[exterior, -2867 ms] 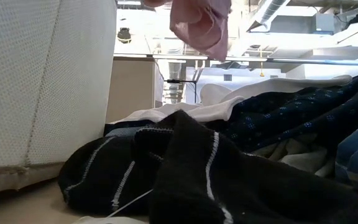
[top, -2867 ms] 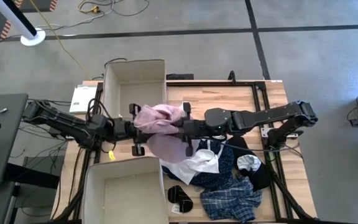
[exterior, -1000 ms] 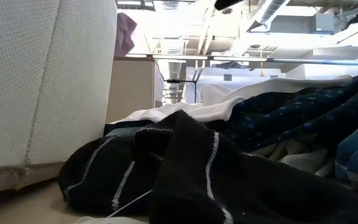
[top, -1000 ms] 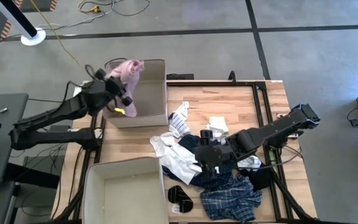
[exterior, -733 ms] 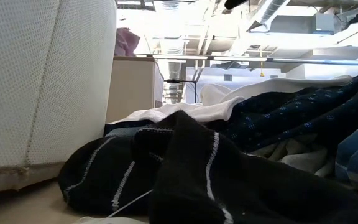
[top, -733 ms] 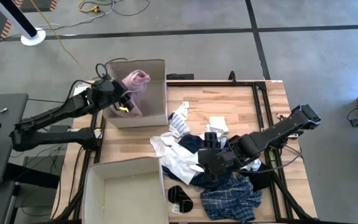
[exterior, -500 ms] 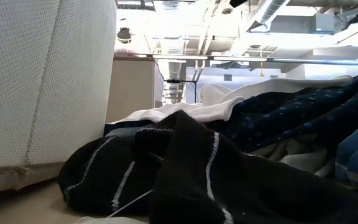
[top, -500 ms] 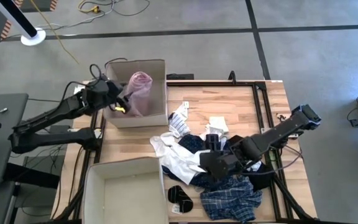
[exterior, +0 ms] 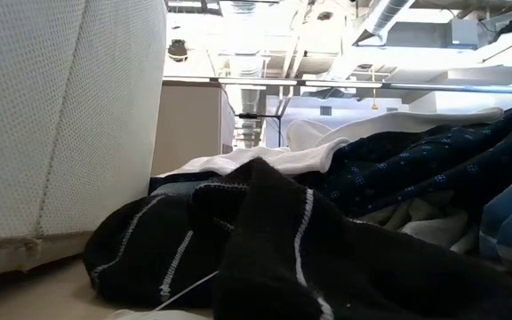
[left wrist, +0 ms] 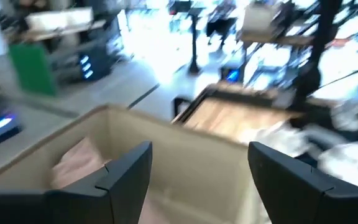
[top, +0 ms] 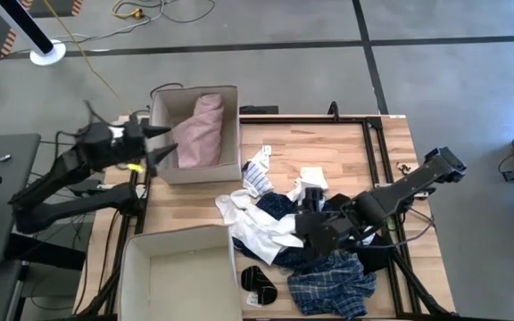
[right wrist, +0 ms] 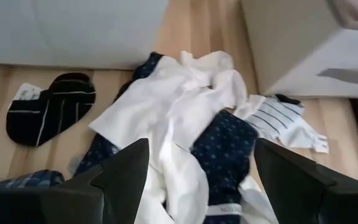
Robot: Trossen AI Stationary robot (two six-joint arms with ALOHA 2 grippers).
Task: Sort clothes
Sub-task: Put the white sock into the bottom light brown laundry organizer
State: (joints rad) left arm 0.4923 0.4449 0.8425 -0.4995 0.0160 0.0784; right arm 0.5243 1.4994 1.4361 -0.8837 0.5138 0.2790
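**Pink garment in the far box, both arms empty**

Pink cloth point(top: 200, 130) lies inside the far cardboard box point(top: 169, 165), seen clearly from above; the left wrist view shows it only as a pale blur in a corner of that box. The left gripper point(top: 150, 143) sits just outside the box's left wall, its jaws released and empty, the garment apart from them and down in the box. From above this gripper is smeared, so its exact pose is hard to read.

On the wooden surface point(top: 328, 143) the right gripper point(top: 309, 227) hangs over the pile of clothes point(top: 315, 245), jaws spread wide and grasping nothing. Its wrist view shows the clothes from closer up: a white garment point(right wrist: 179, 106) and a navy dotted one point(right wrist: 219, 152) directly ahead of the jaws, a striped piece point(right wrist: 281, 118) near the far box, and dark socks point(right wrist: 51, 112) off to one side. The low view shows the socks, the pile and the near box point(exterior: 60, 124), with neither gripper.
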